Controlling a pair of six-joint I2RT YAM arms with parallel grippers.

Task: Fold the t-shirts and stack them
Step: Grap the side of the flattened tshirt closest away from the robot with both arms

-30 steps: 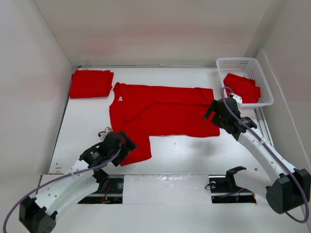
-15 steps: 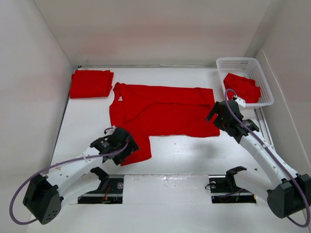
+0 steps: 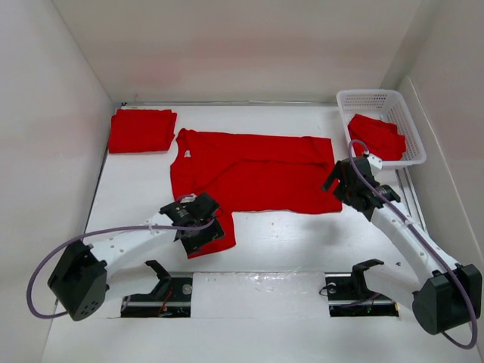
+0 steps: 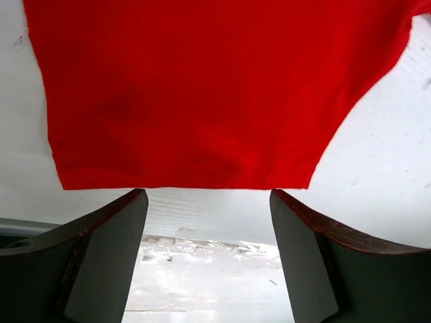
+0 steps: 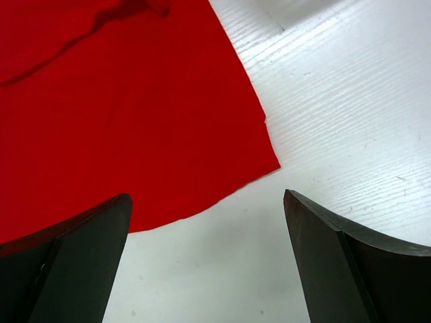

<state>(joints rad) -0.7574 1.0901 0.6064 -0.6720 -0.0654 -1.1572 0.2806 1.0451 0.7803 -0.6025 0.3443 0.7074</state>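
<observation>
A red t-shirt [image 3: 249,170] lies spread flat mid-table, its near sleeve [image 4: 202,94] pointing toward the arms. My left gripper [image 3: 203,227] hovers at that sleeve's hem, and in the left wrist view it [image 4: 209,202] is open, the hem just beyond the fingertips and nothing between them. My right gripper [image 3: 338,181] is at the shirt's right near corner [image 5: 202,134]. In the right wrist view it [image 5: 205,202] is wide open over bare table beside that corner. A folded t-shirt [image 3: 141,130] rests at the back left. Another t-shirt [image 3: 376,136] lies in the basket.
A white mesh basket [image 3: 401,106] stands at the back right, close behind the right arm. White walls enclose the table on three sides. The arm mounts [image 3: 355,283] sit along the near edge.
The left arm has turned its gripper, keeping it close to the sleeve's near hem. The right gripper has shifted only slightly.
</observation>
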